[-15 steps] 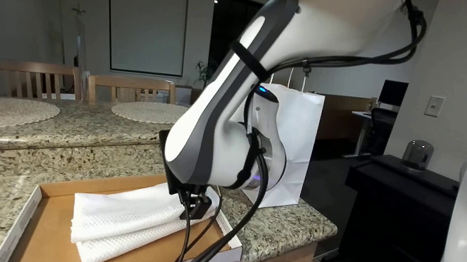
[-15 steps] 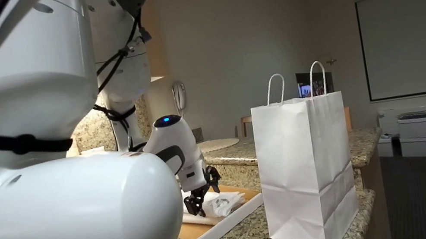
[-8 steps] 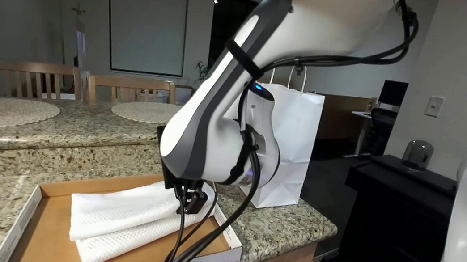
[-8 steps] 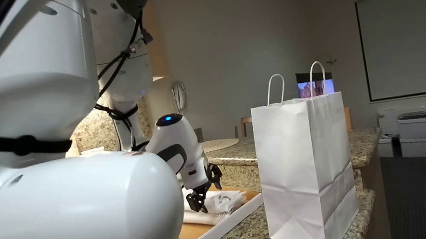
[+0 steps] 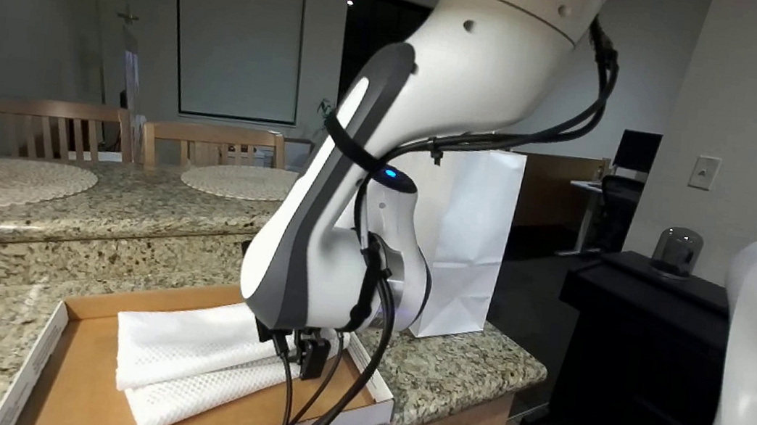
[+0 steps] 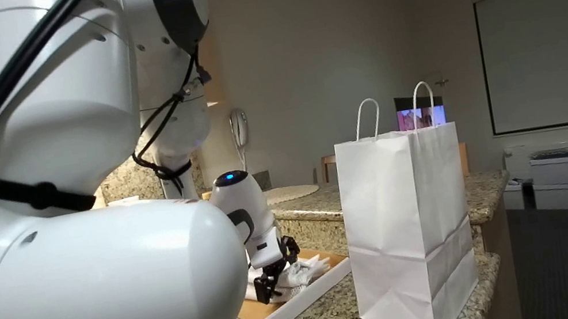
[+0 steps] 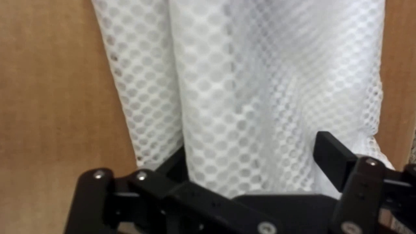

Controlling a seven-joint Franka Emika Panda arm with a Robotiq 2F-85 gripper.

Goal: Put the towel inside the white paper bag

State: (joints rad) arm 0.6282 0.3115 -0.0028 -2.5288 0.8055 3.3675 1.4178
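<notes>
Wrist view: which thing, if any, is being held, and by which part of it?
Nothing appears held: the jaws stand apart, with part of the folded white honeycomb-patterned cloth towel between them.

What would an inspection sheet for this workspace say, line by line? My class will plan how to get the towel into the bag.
Surface: speckled stone counter, bearing a shallow cardboard tray.
Job's things: folded towel lying in the tray; white paper bag upright on the counter, its inside hidden.
Clutter: woven placemats on the raised ledge.
Gripper: open, jaws well apart, part of the towel between them in the wrist view.
Cables: black cables strapped along the arm, some hanging loose; contact with the tray unclear.
Surroundings: wooden chairs beyond the ledge, wall switch; people, nothing seen.
</notes>
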